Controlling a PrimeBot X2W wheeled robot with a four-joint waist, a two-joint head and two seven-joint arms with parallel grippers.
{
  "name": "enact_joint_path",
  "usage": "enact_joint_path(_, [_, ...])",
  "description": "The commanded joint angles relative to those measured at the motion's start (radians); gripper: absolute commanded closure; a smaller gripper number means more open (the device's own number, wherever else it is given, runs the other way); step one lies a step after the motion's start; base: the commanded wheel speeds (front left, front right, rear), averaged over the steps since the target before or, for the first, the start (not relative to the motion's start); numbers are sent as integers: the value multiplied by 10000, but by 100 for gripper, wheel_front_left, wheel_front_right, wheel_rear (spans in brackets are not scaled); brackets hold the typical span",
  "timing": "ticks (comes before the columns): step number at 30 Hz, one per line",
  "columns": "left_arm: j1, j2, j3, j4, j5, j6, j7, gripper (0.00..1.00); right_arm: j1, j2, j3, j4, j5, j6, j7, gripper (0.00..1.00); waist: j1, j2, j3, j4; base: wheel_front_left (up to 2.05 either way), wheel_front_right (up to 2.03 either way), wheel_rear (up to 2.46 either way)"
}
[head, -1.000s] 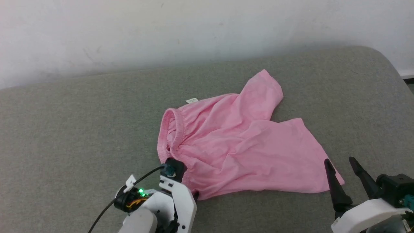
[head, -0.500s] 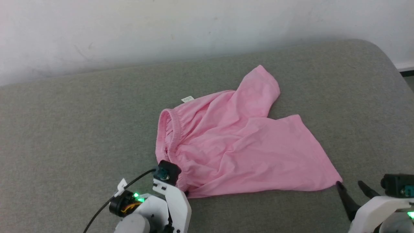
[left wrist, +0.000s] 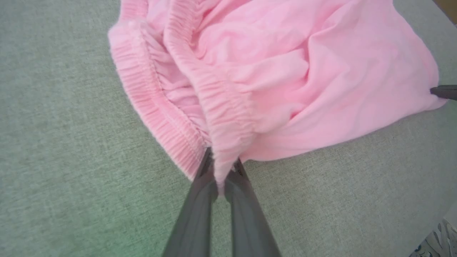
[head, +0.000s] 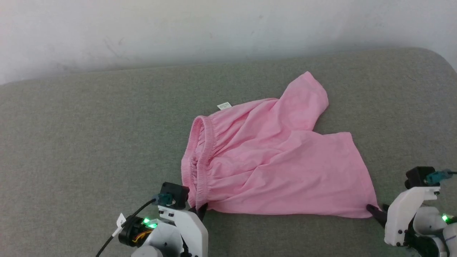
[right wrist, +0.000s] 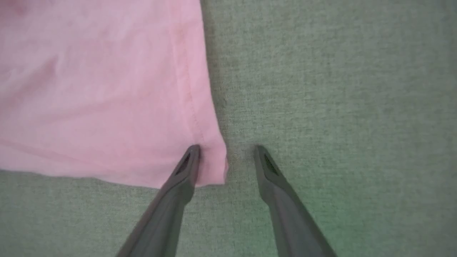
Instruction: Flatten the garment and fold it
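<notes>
The garment (head: pixel 271 160), pink shorts, lies spread on the grey cushioned surface (head: pixel 89 142) with its gathered waistband to the left, a small white tag (head: pixel 224 105) at the far edge and two legs to the right. My left gripper (head: pixel 201 210) is shut on the near end of the waistband; the left wrist view shows the fingers (left wrist: pixel 200 192) pinching the gathered band of the garment (left wrist: pixel 285 71). My right gripper (head: pixel 375 210) is at the near leg's corner. In the right wrist view it (right wrist: pixel 226 148) stands open, one finger on the garment (right wrist: pixel 107 89), the other on the surface beside it.
A white wall (head: pixel 214 28) rises behind the cushioned surface. The surface's far right corner (head: pixel 435 60) is rounded. Bare grey fabric (right wrist: pixel 339 89) stretches around the garment on all sides. My right gripper's fingertip (left wrist: pixel 444 92) shows at the left wrist view's right edge.
My left gripper has shut on the waistband. My right gripper has come down from beside the near leg's hem to that leg's corner and its jaws have narrowed a little. The camera has shifted.
</notes>
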Motion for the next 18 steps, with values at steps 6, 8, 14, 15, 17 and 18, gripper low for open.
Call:
enact_joint_path(6, [87,-29,63,-171,-95,34,-491,100,201,-10,622,-68,717,4,654,100,0,0,-172,-28,0,0,0])
enact_joint_path(8, [30,28,122,-438,-138,-53,-738,100,194,-211,343,-808,653,4,125,100,0,0,-305,-54,0,0,0])
enact_joint_path(14, [-608,545,519,-2089,16,-260,-1411,100,289,-610,-1106,-4155,-404,4,-979,100,0,0,-740,-124,0,0,0])
enact_joint_path(15, [-807,663,588,-2389,104,-284,-1486,100,255,-607,-1333,-4757,-643,4,-1048,100,0,0,-785,-132,0,0,0])
enact_joint_path(17, [-1300,813,750,-2955,171,-337,-1594,100,-14,-455,-1852,-5839,-1052,4,-1238,100,0,0,-821,-136,0,0,0])
enact_joint_path(18, [-1598,872,841,-3189,204,-355,-1646,100,-214,-366,-2028,-6274,-1185,4,-1292,100,0,0,-830,-136,0,0,0])
